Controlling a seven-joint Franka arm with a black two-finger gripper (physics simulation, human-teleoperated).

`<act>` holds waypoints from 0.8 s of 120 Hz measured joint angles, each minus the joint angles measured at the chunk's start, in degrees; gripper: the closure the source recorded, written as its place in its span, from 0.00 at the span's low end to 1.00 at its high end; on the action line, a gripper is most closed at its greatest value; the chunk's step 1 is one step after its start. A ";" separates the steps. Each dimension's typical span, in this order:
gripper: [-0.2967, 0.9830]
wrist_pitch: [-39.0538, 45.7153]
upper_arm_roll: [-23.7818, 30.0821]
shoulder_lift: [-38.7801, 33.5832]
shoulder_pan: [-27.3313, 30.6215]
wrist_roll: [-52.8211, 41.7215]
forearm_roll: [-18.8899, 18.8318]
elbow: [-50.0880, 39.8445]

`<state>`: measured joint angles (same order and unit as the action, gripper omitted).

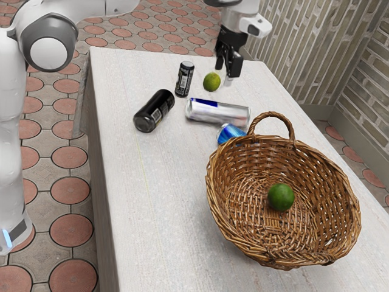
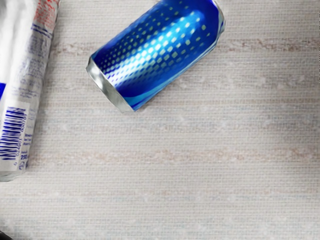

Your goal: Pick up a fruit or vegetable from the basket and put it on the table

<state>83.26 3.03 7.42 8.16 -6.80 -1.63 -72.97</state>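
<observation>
Exterior view: round yellow-green fruit on white table, perhaps transferred; dark-green lime left in brown wicker basket; black gripper opened, empty.

Soft, bright light falls evenly on the pale table. A glossy white glare streaks the blue can, and gentle shading darkens the basket's inside.

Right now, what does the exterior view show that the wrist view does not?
Exterior view: a brown wicker basket holding a round dark green fruit, a yellowish-green fruit, two black metal cans and the gripper. Wrist view: the blue printed barcode on the white metal can. Both: that can, the blue metal can, the pale table.
</observation>
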 joint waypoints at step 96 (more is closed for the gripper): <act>0.23 -3.44 15.28 -4.87 -7.94 -2.31 1.58 1.19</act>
<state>79.82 18.31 2.55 0.22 -9.11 -0.04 -71.78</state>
